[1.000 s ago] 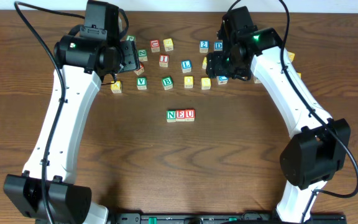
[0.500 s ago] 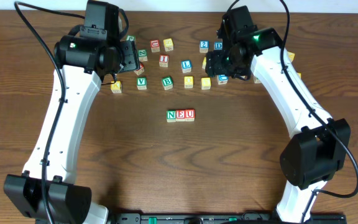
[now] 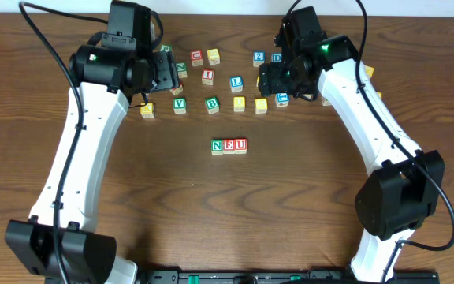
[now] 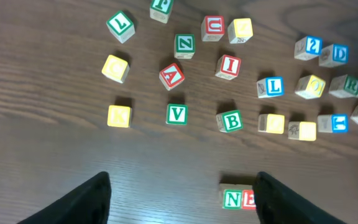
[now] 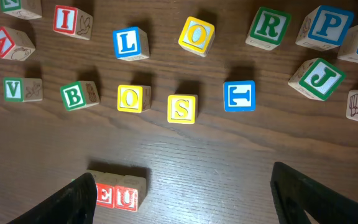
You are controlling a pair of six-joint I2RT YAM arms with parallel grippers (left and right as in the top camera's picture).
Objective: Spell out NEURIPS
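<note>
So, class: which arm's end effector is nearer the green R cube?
Right. The right end effector hovers close to the green R cube; the left end effector is far off, with the blue L cube in between.

You're at a robotics lab bench: a left arm [image 3: 77,158] and right arm [image 3: 369,118], trailing black cables [image 3: 50,47], stand at 6 o'clock on a bare wood-grain tabletop [image 3: 227,213], with alphabet cubes [image 3: 211,103] scattered toward 12 o'clock.

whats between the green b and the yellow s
A yellow O cube lies between the green B and yellow S, clearest in the right wrist view.
</note>
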